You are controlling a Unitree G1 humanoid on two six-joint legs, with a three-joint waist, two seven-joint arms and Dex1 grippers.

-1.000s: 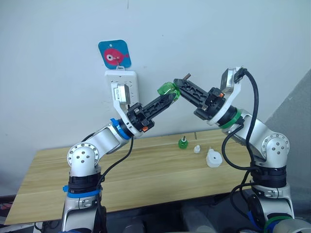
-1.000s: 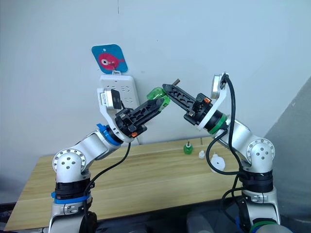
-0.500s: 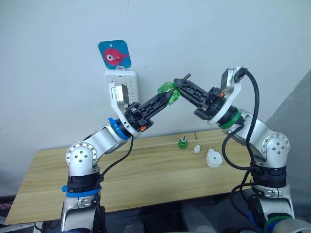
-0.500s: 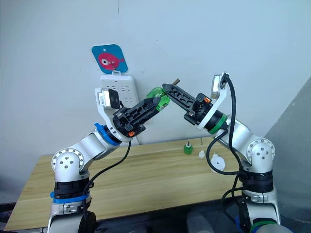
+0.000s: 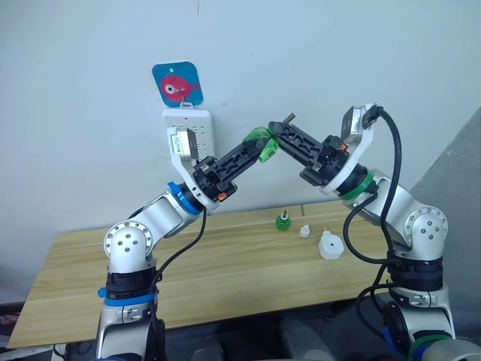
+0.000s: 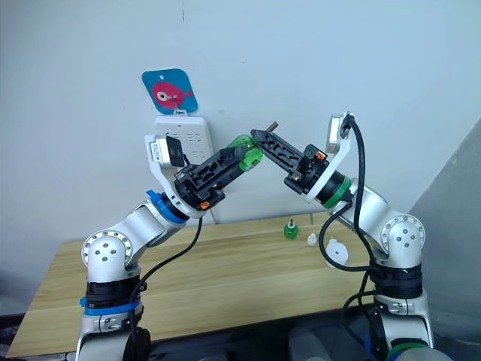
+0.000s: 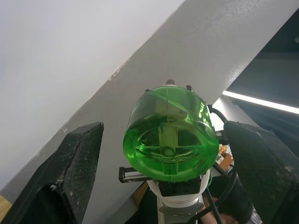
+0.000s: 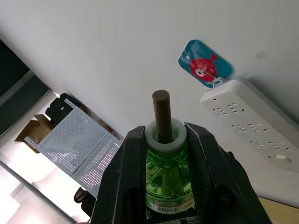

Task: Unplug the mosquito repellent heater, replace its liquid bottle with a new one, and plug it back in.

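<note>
Resting on the worktop (image 5: 225,271) near its right end: the mosquito repellent heater (image 5: 329,245), a small white cap (image 5: 305,231), a green bottle (image 5: 282,221). Above, right hand (image 5: 279,132) pinches the green liquid bottle (image 8: 169,175); left hand (image 5: 255,147), fingers spread, brackets its base. Power strip (image 5: 192,128) behind on wall.

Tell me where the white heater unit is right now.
The mosquito repellent heater sits on the wooden table on the robot's right side, beside a small white cap and a small green bottle, below the raised right gripper.

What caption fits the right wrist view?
Right gripper clamps a green bottle by its neck, wick up.
</note>
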